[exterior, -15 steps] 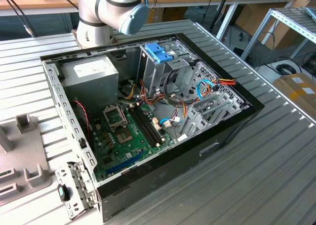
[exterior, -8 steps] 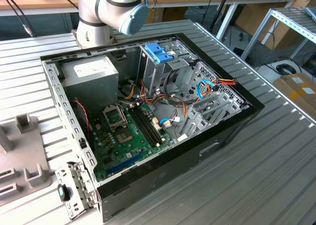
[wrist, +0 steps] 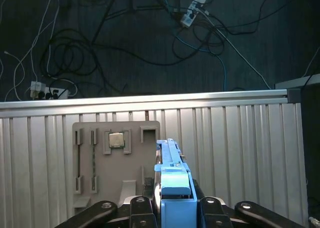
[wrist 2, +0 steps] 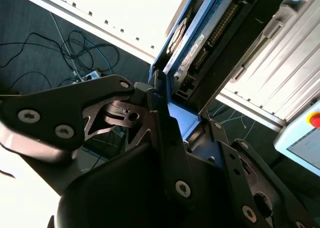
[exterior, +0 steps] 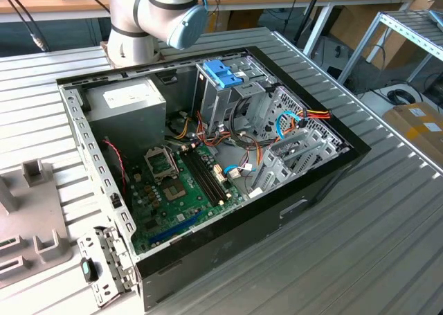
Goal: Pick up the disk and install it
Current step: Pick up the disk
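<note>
Black end effector [wrist: 174, 205] grips 1 blue-framed disk [wrist: 172, 180] in the first wrist view, 1 grey tray [wrist: 120, 168] beyond.

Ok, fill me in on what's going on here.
The robot arm has its gripper shut on the disk. In the first wrist view the disk stands edge-on in the grip, with the ribbed table behind it. In the exterior view the open computer case lies on the table with its drive cage exposed. The disk is not yet in the case.
</note>
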Robot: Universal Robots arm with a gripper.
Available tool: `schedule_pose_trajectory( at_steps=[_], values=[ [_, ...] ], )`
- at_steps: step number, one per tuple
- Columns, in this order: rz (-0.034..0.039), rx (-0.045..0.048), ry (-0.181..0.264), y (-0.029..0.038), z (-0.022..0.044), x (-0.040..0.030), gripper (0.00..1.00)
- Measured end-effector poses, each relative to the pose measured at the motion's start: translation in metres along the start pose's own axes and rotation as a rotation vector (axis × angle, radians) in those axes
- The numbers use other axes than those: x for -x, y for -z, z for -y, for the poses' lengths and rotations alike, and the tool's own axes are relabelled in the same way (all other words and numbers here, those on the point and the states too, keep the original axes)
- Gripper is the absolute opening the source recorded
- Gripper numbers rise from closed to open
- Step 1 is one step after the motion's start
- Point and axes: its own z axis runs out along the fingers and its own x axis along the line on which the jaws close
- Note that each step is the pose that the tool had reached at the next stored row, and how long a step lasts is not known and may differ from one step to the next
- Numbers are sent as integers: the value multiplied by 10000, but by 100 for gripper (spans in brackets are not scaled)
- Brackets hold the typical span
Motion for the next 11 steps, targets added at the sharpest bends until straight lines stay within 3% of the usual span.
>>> schedule_pose_trajectory(
  at_steps=[11],
  values=[
    [9,0,1,69,-3,6,37]
  ],
)
